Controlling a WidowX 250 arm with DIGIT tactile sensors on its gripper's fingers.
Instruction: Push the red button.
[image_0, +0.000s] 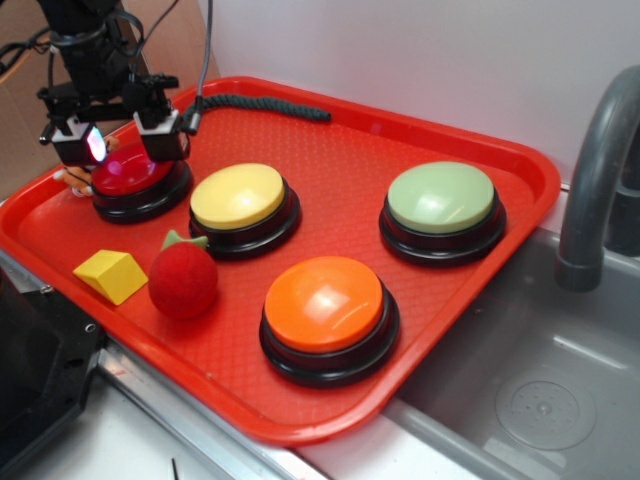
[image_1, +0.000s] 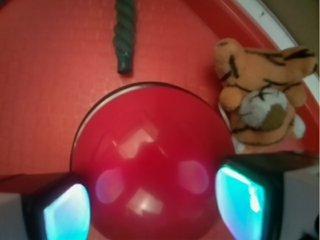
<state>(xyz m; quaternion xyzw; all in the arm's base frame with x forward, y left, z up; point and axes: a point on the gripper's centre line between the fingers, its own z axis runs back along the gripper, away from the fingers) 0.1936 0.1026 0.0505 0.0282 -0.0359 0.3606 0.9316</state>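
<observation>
The claw (image_0: 122, 140) hangs spread over the red button (image_0: 132, 172) at the left end of the red tray (image_0: 500, 220), its two lit fingers (image_1: 243, 200) straddling the cap, apparently so the wrist can bear straight down on it. The button is a glossy, dark red dome on a black ring base, catching pale reflections in the wrist view. A small plush tiger (image_1: 262, 97) lies just beside it; a dark twisted rope (image_1: 124, 35) ends nearby. Yellow, green and orange buttons sit further along the tray.
</observation>
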